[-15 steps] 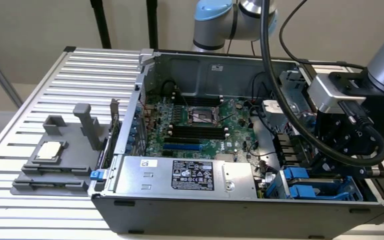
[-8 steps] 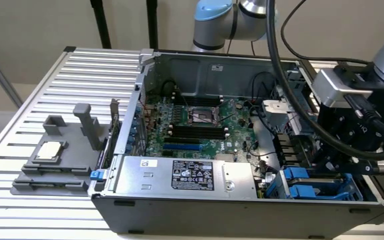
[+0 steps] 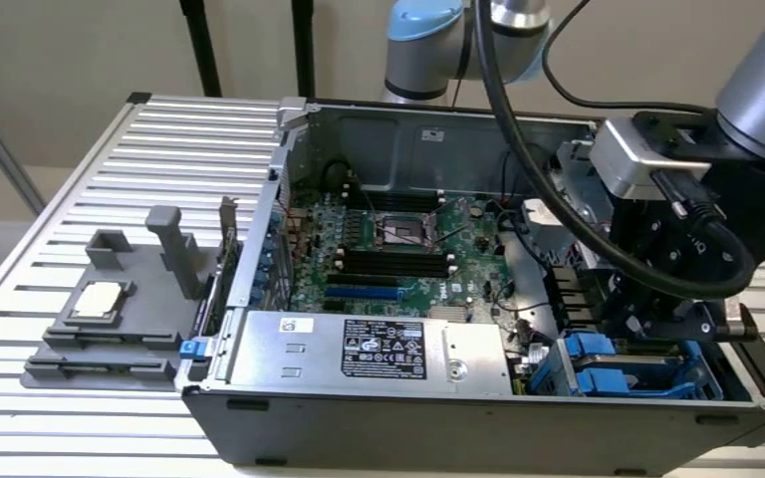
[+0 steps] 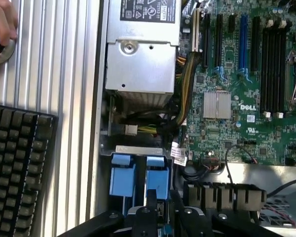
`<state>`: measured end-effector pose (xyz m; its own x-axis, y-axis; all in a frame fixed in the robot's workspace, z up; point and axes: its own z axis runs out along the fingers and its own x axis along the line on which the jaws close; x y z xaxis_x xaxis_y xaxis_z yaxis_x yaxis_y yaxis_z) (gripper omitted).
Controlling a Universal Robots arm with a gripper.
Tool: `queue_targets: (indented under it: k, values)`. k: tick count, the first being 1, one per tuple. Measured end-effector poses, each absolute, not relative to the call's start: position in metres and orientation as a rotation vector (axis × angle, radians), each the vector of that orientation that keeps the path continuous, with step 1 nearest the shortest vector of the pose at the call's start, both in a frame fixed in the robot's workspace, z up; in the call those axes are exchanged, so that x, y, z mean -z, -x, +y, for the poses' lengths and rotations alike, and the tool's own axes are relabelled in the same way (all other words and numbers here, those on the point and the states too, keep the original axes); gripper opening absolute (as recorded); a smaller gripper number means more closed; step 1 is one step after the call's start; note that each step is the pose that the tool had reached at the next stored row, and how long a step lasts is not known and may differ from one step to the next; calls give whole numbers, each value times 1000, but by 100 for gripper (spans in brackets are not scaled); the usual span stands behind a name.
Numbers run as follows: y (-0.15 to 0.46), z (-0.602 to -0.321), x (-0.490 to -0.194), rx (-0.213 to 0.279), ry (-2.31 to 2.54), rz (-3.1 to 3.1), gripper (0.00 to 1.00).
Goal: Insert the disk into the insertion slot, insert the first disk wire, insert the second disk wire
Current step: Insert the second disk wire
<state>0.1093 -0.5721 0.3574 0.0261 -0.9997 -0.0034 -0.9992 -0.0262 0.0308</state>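
Note:
The open computer case (image 3: 489, 418) lies on a slatted metal table. My gripper (image 3: 633, 334) hangs low over the case's front corner on the exterior view's right, directly above the insertion slot (image 3: 622, 373), a grey metal bay with blue plastic fittings. In the wrist view the gripper (image 4: 163, 200) sits just over two blue plastic pieces (image 4: 140, 180) standing side by side in the bay. The disk's silver labelled face is hidden, so I cannot tell whether the disk is among those blue pieces. A bundle of yellow and black cables (image 4: 180, 98) runs beside the bay; I cannot single out the disk wires.
A large silver box with a black label (image 3: 370, 349) fills the case's front beside the bay. The green motherboard (image 3: 396, 249) lies behind it. A grey fixture (image 3: 111, 319) stands on the table at the exterior view's left. A keyboard (image 4: 17, 168) and a person's hand (image 4: 2, 27) are beside the case.

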Motion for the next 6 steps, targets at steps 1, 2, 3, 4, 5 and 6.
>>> queue_targets:
  k: [1,2,3,4,5,6]
  values:
    - [-109,-572,-357,37,-2236,-2178,24]
    - [-109,-572,-357,37,-2236,-2178,24]
    - [-109,-572,-357,37,-2236,-2178,24]
    - [-109,-572,-357,37,-2236,-2178,24]
    - [-109,-572,-357,37,-2236,-2178,24]
    - [-109,-572,-357,37,-2236,-2178,24]
